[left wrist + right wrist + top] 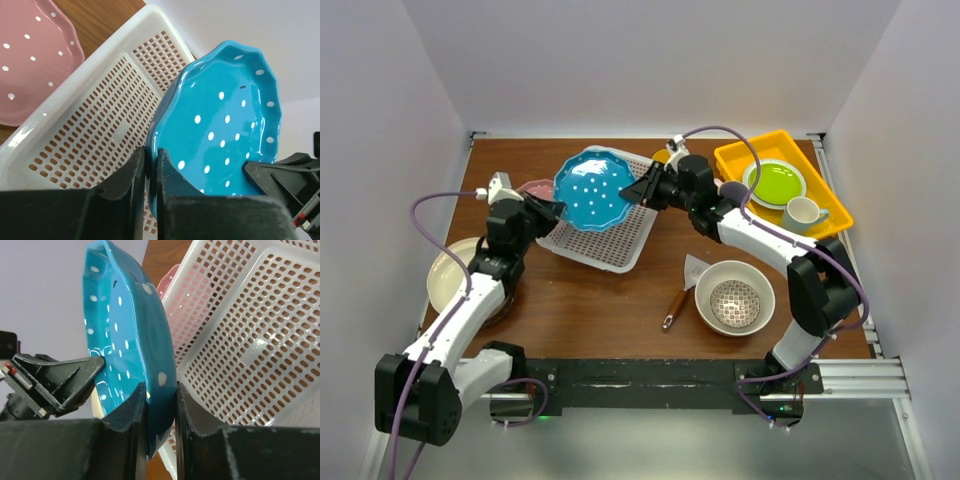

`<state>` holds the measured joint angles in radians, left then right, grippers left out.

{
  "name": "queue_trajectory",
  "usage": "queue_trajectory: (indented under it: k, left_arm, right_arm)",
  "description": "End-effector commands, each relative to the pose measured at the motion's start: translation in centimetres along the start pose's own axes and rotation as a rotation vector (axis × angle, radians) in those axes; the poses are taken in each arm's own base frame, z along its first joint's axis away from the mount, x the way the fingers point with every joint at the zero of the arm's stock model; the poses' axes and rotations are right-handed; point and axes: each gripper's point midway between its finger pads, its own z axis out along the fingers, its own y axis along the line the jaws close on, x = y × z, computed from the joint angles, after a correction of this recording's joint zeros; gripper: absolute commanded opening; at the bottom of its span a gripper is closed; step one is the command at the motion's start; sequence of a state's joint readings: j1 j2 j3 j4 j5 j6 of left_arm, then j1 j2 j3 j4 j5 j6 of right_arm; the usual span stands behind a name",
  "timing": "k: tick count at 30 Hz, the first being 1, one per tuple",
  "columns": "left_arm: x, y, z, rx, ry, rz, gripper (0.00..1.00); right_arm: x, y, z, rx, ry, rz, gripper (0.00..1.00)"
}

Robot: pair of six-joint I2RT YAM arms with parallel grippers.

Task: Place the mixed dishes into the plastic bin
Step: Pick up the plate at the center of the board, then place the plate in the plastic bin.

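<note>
A blue plate with white dots (593, 190) is held tilted on edge above the white lattice plastic bin (610, 243). My left gripper (552, 210) is shut on its left rim; in the left wrist view the jaws (151, 152) pinch the thin edge of the plate (220, 125) over the bin (100, 110). My right gripper (638, 192) is shut on the opposite rim; in the right wrist view both fingers (160, 387) press the plate (130, 325). A pink dotted plate (534, 187) lies to the left of the bin, partly hidden.
A cream plate (448, 272) sits at the left under my left arm. A large cream bowl (712, 290) with a small patterned bowl (734, 303) inside stands front right, a spatula (678, 298) beside it. The yellow tray (738, 156) holds a lime plate (775, 183) and a mug (804, 212).
</note>
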<state>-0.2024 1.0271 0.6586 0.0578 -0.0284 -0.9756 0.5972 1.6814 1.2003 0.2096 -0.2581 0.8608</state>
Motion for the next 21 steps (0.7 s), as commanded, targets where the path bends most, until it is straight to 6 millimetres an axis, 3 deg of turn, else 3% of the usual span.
queue_trajectory:
  k: [1, 2, 5, 8, 11, 14, 19, 21]
  left_arm:
    - [-3.8, -6.9, -2.1, 0.275, -0.122, 0.068, 0.32]
    - [-4.0, -7.1, -2.4, 0.276, -0.129, 0.094, 0.46]
    - [-5.2, -6.6, -3.2, 0.225, -0.172, 0.234, 0.67]
    - [-7.6, -5.2, -4.9, 0.112, -0.256, 0.392, 0.80]
    - [-9.2, -3.4, -6.9, 0.004, -0.317, 0.515, 0.87]
    - [-9.9, -1.8, -8.5, -0.065, -0.351, 0.611, 0.88]
    - [-9.0, 1.6, -9.6, -0.158, -0.338, 0.703, 0.89]
    - [-8.8, 2.0, -9.9, -0.162, -0.338, 0.705, 0.89]
  right_arm:
    - [-3.8, 3.5, -0.3, -0.147, -0.058, -0.003, 0.00]
    - [-3.9, 3.3, -0.1, -0.143, -0.057, 0.002, 0.00]
    - [-4.5, 2.6, 0.3, -0.121, -0.057, -0.006, 0.00]
    - [-4.9, 1.7, 0.8, -0.092, -0.062, -0.014, 0.00]
    - [-4.8, 0.6, 1.7, -0.066, -0.054, -0.028, 0.00]
    - [-5.2, -0.6, 2.8, -0.030, -0.067, -0.060, 0.00]
    - [-5.6, -2.8, 4.8, 0.045, -0.071, -0.093, 0.00]
    - [-5.7, -3.3, 5.3, 0.065, -0.071, -0.108, 0.00]
